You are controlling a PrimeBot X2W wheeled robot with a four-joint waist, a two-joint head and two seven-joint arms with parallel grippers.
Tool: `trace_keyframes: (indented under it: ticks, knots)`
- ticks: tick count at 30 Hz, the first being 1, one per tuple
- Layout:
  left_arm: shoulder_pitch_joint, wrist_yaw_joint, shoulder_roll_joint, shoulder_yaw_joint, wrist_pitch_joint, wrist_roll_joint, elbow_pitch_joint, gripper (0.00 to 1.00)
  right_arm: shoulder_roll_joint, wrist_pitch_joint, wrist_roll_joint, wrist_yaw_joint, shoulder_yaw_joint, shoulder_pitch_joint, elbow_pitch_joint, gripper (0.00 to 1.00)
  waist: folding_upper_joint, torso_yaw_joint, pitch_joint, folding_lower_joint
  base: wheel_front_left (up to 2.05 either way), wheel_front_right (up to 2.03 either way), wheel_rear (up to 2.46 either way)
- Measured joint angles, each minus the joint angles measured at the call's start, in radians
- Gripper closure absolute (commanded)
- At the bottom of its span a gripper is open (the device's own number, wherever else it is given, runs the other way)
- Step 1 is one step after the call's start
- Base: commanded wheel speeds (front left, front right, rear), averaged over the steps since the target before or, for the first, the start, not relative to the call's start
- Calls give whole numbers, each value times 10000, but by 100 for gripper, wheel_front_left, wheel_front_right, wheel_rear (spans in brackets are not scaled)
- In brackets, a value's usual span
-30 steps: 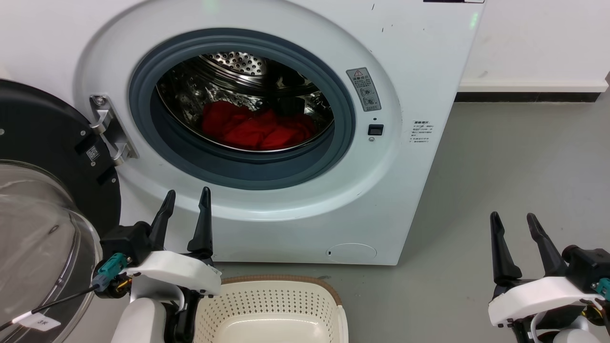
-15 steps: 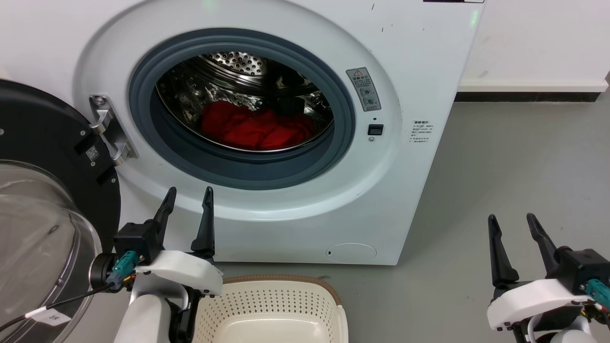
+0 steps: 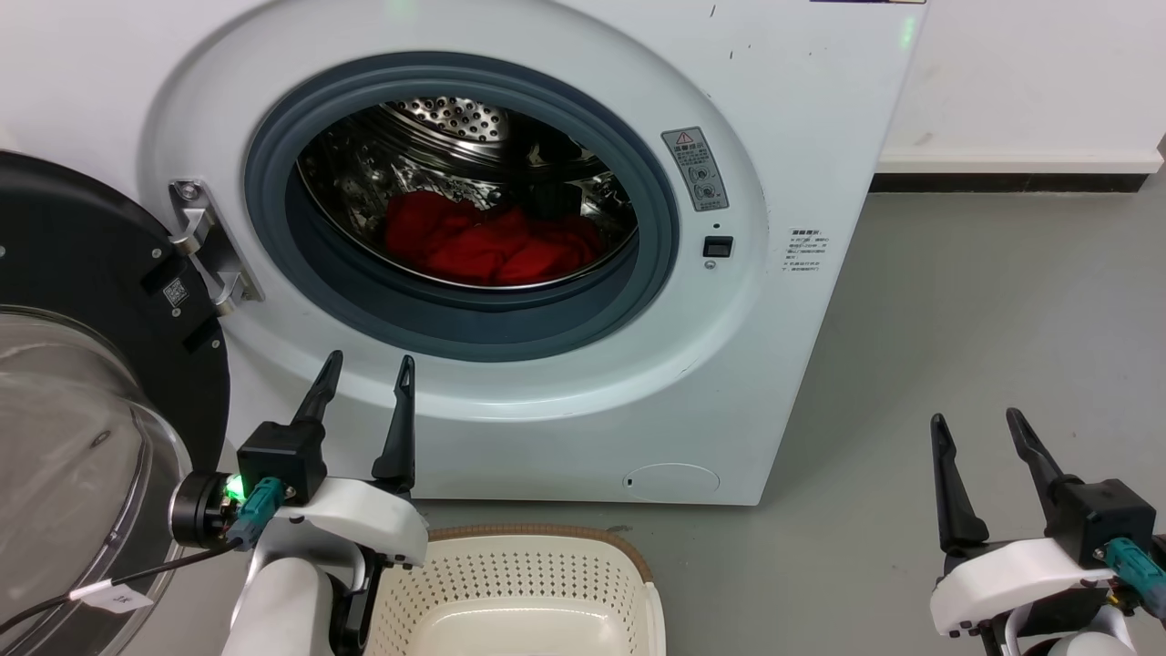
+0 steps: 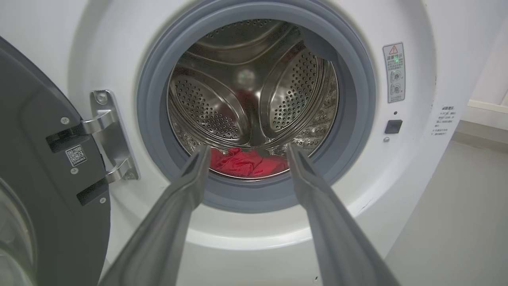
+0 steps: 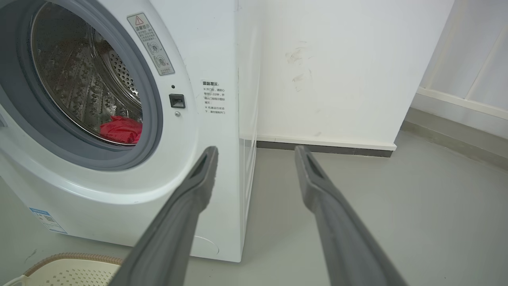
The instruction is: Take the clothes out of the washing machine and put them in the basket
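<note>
The red clothes (image 3: 492,246) lie bunched at the bottom of the steel drum of the white washing machine (image 3: 802,118), whose door (image 3: 82,301) hangs open at the left. In the left wrist view the clothes (image 4: 248,163) show low in the porthole, between my fingers. My left gripper (image 3: 369,364) is open and empty, held below the porthole's rim, outside the drum. My right gripper (image 3: 975,424) is open and empty over the floor, right of the machine. The cream basket (image 3: 537,574) sits on the floor below the machine's front; it looks empty.
The open door's clear dome (image 3: 64,456) bulges out at my left, close to the left arm. Grey floor (image 3: 984,301) stretches to the right of the machine up to a white wall with a dark skirting (image 3: 1002,185).
My left gripper has stayed almost in place, its wrist turning. The right gripper has stayed in place. The clothes have not moved.
</note>
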Motion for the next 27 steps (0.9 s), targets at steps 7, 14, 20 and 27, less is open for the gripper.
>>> trace_keyframes:
  ticks: [7,14,20,27]
  knots:
    - [-23,46,-10,2,-111,462,75,0,0,-146,-426,0,-21,-1,36,0,0,-1,22,0,0,0,0]
    - [-44,46,-19,48,-138,516,144,0,0,-173,-489,0,-48,-4,65,0,0,10,69,0,0,0,0]
    - [-67,44,-25,92,-138,510,173,0,0,-192,-487,0,-46,-24,96,0,0,-8,103,0,0,0,0]
    - [-125,46,-40,104,-138,522,174,0,0,-203,-464,0,-65,-45,98,0,0,-19,191,0,0,0,0]
